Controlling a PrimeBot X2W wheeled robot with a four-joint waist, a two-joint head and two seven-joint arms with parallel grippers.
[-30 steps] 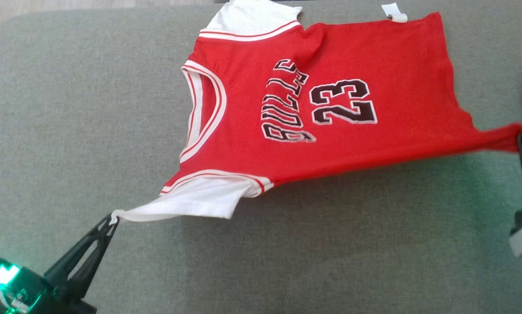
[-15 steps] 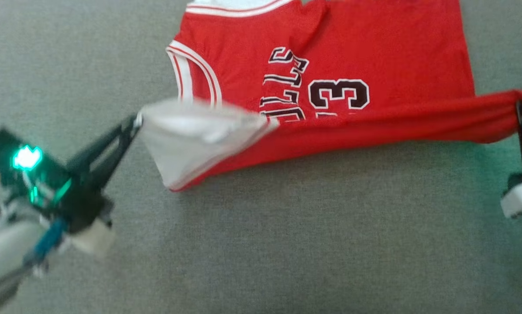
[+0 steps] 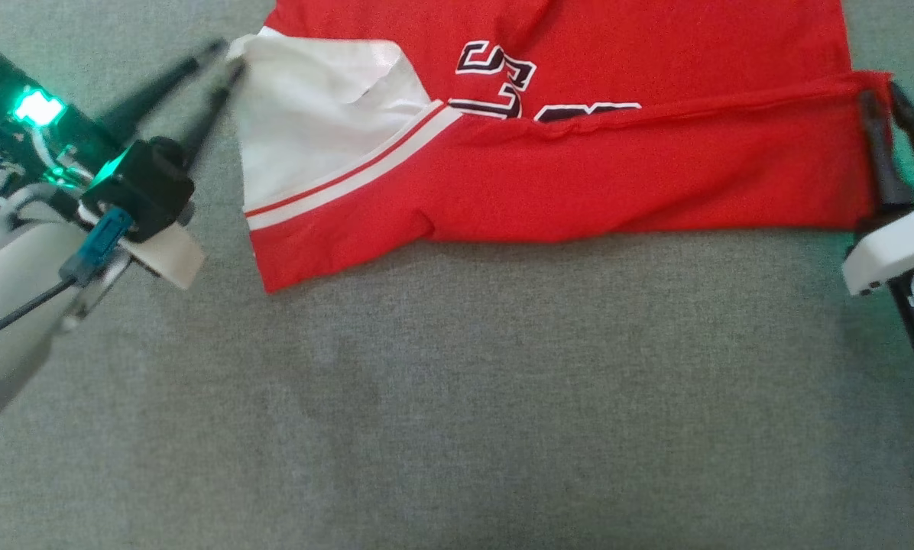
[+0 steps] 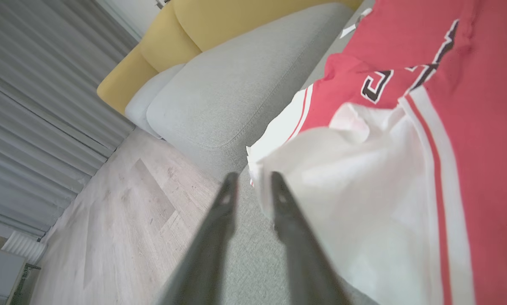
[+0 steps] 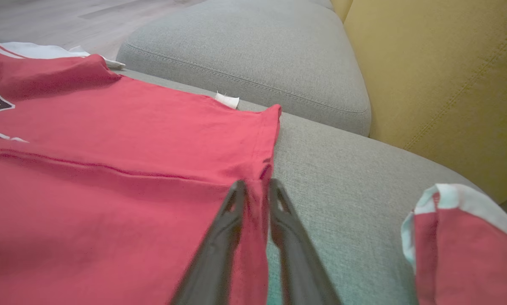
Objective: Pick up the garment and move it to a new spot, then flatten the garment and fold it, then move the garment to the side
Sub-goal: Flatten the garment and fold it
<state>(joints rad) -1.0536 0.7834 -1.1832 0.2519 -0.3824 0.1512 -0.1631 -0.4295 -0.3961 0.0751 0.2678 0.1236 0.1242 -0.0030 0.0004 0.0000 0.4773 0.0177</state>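
two dark grippers sit at opposite ends of a red jersey (image 3: 617, 176), which lies folded lengthwise on a grey sofa (image 3: 457, 397). the left gripper (image 3: 228, 57) has its long tapered fingers parted and holds nothing; the corner of the white sleeve (image 3: 312, 114) lies just beside one tip. the right gripper (image 3: 881, 92) has its fingers slightly apart and loosened, with the red hem corner lying in the gap between them. the jersey is thin, soft knit with white and red striped trim and black lettering edged in white. the sofa cloth is coarse and woven.
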